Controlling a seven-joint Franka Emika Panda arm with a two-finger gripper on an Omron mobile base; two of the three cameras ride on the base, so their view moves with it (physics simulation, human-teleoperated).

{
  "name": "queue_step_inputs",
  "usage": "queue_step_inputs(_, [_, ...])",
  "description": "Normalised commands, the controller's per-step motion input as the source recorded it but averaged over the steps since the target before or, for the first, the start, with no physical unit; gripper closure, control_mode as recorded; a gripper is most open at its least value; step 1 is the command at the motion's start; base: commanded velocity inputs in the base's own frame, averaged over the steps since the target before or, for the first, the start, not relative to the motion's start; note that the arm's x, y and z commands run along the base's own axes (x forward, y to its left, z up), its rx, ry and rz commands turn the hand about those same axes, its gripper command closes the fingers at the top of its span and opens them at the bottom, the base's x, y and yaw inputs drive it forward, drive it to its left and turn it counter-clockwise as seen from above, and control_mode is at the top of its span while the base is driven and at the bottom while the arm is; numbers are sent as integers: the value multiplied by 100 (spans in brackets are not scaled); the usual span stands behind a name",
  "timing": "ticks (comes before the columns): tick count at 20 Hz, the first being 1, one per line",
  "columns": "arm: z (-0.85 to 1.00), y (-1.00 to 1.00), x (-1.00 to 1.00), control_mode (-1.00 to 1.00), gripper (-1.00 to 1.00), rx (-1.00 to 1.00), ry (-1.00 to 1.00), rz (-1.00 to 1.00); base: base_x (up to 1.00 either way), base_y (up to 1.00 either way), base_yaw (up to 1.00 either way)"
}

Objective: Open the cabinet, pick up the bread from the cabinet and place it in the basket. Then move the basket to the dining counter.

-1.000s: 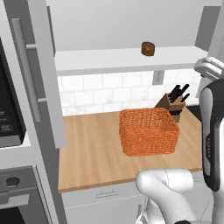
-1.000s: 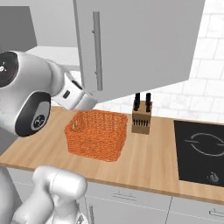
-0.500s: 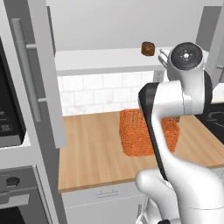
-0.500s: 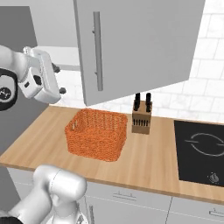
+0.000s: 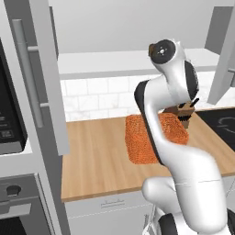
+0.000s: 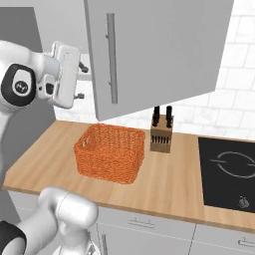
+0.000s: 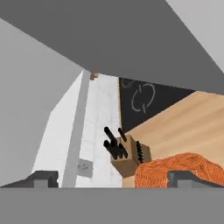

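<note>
One orange woven basket (image 6: 110, 153), boxy, on wood counter (image 6: 169, 189); fingers (image 7: 41, 179) spread wide.

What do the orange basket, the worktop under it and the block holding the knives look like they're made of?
The basket looks woven, wicker or cord: an open mesh texture shows on its walls. The worktop looks like light wood with a matt finish and faint grain. The knife block seems plain wood, with dark handles, perhaps plastic.
</note>
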Motion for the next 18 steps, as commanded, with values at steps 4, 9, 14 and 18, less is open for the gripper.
queue_step_inputs(4, [0,-25,76,-100,-100,27,-35,-38,0,0,0])
queue_step_inputs(9, [0,-38,66,-100,-100,16,-33,-41,0,0,0])
queue_step_inputs(14, [0,-42,22,-100,-100,19,-29,-44,0,0,0])
queue_step_inputs(18, [-6,-54,2,-100,-100,20,-23,-47,0,0,0])
